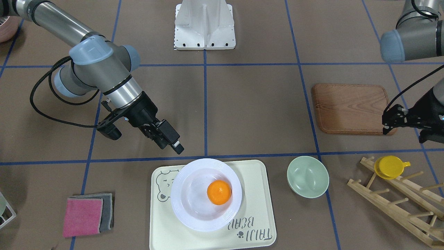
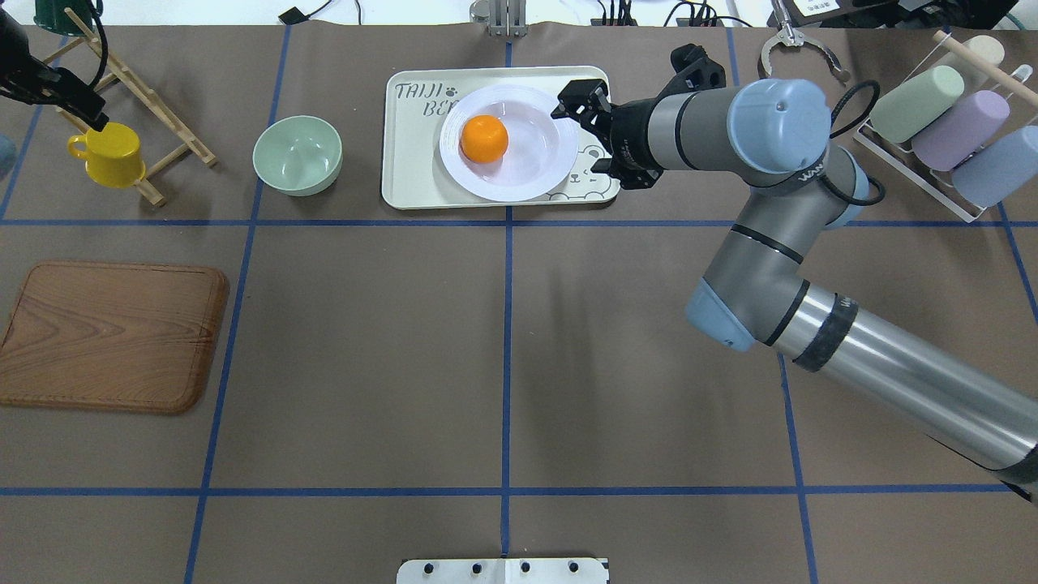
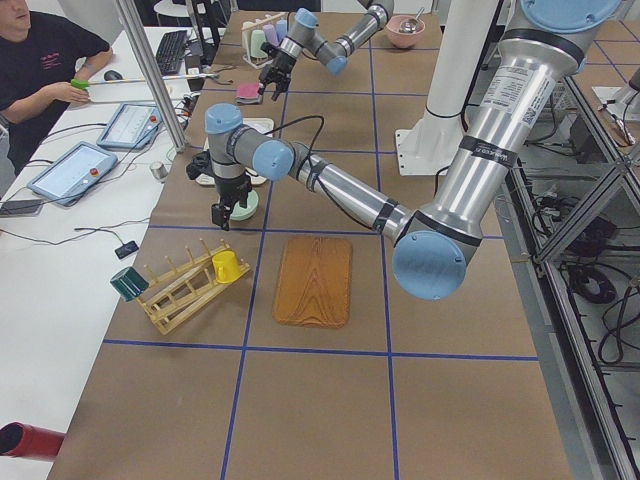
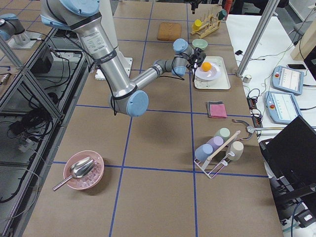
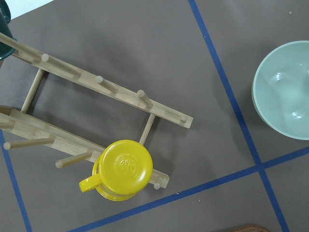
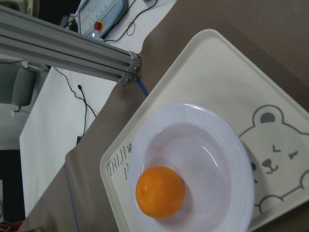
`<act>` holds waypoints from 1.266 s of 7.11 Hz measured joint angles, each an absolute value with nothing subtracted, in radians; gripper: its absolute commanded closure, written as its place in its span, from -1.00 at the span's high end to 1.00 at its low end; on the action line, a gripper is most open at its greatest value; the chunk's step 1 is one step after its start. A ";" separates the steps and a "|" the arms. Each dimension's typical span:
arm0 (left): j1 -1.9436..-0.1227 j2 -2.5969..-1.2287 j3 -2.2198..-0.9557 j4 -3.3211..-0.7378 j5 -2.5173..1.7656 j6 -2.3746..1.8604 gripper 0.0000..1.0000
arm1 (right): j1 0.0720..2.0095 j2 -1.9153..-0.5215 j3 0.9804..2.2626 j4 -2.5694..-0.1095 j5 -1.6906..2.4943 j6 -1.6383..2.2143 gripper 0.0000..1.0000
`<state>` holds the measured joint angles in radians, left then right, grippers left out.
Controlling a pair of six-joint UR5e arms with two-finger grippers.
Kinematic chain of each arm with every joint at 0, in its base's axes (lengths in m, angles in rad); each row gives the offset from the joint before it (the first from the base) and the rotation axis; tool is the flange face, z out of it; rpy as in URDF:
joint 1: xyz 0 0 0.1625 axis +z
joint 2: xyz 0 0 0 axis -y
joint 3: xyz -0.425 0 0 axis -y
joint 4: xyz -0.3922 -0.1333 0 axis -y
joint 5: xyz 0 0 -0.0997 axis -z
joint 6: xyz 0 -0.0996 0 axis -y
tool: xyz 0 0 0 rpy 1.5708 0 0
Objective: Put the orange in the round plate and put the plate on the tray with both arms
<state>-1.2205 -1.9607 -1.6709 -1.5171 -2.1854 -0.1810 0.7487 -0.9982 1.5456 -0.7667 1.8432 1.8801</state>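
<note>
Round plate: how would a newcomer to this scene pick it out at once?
Find the cream bear-print tray at the far edge of the table in the overhead view; the round plate sits on it. Unlike the smaller, empty pale green bowl beside the tray, it is glossy white, ridge-rimmed and holds the orange.

The table [image 1: 256, 111] was dull brown, crossed by blue tape lines. At lower centre, the tray [image 1: 256, 194] was cream, printed with a grey bear face and grey "TAIJI BEAR" lettering. The round plate [image 1: 194, 215] was glossy white with a ridged rim, and the orange [image 1: 219, 192] was bright orange. Toward the right, a bowl [image 1: 307, 176] was pale green, a cup [image 1: 390, 167] yellow, a rack [image 1: 399, 205] pale wood, and a board [image 1: 350, 108] reddish brown with dark grain. At lower left, the cloths [image 1: 83, 215] were pink and grey. The right arm [image 1: 114, 74] and left arm [image 1: 412, 41] were silver-grey with light blue caps. The right gripper [image 1: 171, 145] and left gripper [image 1: 384, 125] were black.
</note>
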 measured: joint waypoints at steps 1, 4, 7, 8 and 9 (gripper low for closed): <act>-1.225 -1.952 -1.674 -1.517 -2.186 -0.171 0.98 | 0.768 -1.066 1.663 -0.855 1.934 1.799 1.00; -1.315 -1.869 -1.681 -1.515 -2.215 -0.007 0.98 | 0.828 -1.236 1.805 -0.933 2.063 1.542 1.00; -1.455 -1.729 -1.682 -1.513 -2.245 0.220 0.98 | 1.001 -1.405 1.842 -1.030 2.218 1.150 1.00; -1.478 -1.683 -1.681 -1.521 -2.243 0.272 0.98 | 1.057 -1.450 1.846 -1.076 2.249 1.019 1.00; -1.492 -1.636 -1.681 -1.544 -2.241 0.307 0.98 | 1.112 -1.505 1.846 -1.136 2.260 0.833 1.00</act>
